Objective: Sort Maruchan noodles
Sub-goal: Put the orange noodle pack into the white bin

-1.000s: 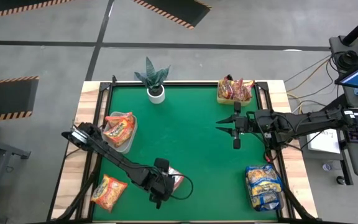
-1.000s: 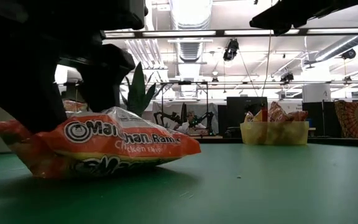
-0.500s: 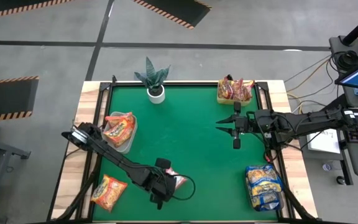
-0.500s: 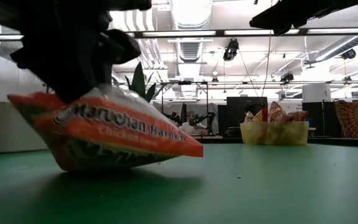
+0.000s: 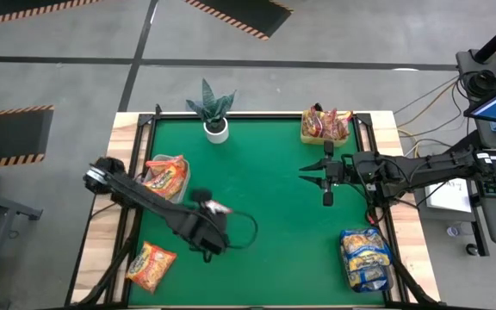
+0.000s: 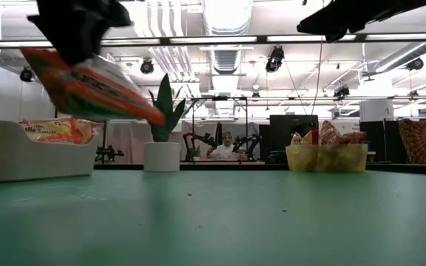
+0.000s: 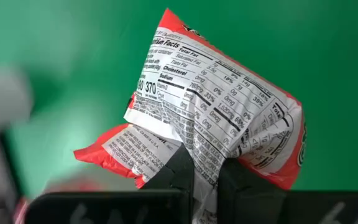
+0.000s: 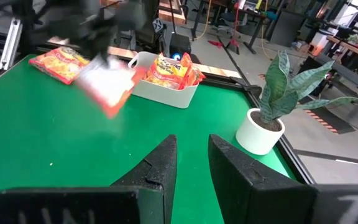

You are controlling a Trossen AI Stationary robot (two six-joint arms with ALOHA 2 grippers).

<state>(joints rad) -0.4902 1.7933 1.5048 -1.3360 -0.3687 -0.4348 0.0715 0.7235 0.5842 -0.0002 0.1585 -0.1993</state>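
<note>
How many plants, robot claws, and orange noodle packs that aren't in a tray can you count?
Plants: 1, the potted plant
Claws: 2, the left claw and the right claw
Orange packs outside trays: 2, the held pack and the edge pack
Total: 5

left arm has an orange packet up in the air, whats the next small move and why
Probably carry it on toward the white tray and release above it. The left gripper is shut on the orange packet, clear of the table, and that tray already holds a matching orange packet. The right gripper waits, empty.
</note>
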